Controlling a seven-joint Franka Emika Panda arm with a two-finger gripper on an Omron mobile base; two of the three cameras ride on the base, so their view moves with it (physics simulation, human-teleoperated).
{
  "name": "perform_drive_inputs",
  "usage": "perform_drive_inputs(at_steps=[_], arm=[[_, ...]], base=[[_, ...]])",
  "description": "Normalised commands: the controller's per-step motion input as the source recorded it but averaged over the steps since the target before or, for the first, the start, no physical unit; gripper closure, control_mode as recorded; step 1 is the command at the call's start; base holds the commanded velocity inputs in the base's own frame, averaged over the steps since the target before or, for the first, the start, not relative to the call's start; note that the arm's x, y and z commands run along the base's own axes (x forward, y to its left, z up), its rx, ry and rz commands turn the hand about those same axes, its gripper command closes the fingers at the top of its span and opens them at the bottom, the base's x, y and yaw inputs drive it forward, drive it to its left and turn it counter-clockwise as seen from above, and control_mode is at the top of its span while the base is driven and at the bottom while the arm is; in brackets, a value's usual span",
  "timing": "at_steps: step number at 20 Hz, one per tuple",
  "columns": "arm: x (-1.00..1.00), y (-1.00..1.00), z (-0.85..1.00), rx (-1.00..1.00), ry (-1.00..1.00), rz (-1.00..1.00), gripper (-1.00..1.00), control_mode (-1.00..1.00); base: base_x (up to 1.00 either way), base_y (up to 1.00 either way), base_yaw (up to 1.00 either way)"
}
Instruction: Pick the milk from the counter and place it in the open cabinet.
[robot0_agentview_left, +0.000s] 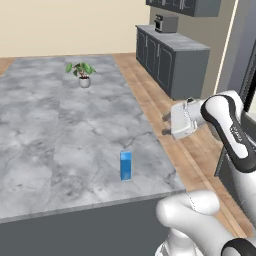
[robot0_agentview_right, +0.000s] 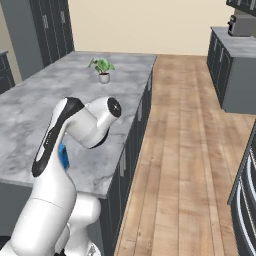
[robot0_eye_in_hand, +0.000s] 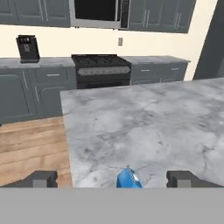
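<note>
The milk (robot0_agentview_left: 125, 165), a small blue carton, stands upright on the grey marbled counter (robot0_agentview_left: 60, 130) near its front right corner. My gripper (robot0_agentview_left: 165, 125) hangs open off the counter's right edge, above the wooden floor, higher than the carton and pointing toward the counter. In the hand view the milk's pale top (robot0_eye_in_hand: 128, 178) shows low between the widely spread fingertips (robot0_eye_in_hand: 43, 178), with nothing held by the gripper (robot0_eye_in_hand: 113, 178). In the right base view my arm covers most of the milk (robot0_agentview_right: 63, 156). The open cabinet is out of view.
A small potted plant (robot0_agentview_left: 82, 72) stands far back on the counter. Dark floor cupboards (robot0_agentview_left: 170, 60) with a coffee machine (robot0_agentview_left: 166, 22) line the right wall across a wooden aisle. A stove (robot0_eye_in_hand: 101, 70) and shut wall cabinets (robot0_eye_in_hand: 157, 15) lie beyond the counter.
</note>
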Motion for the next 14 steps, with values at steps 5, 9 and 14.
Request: perform_drive_inputs(at_steps=[5, 9, 14], arm=[[-0.24, 0.00, -0.38, -0.03, -0.02, 0.16, -1.00, -1.00], [-0.28, 0.00, -0.57, -0.02, 0.00, 0.13, -1.00, -1.00], [-0.22, 0.00, -0.52, -0.02, 0.00, 0.08, -1.00, -1.00]], base=[[0.00, 0.00, 0.00], [0.00, 0.00, 0.00], [0.00, 0.00, 0.00]])
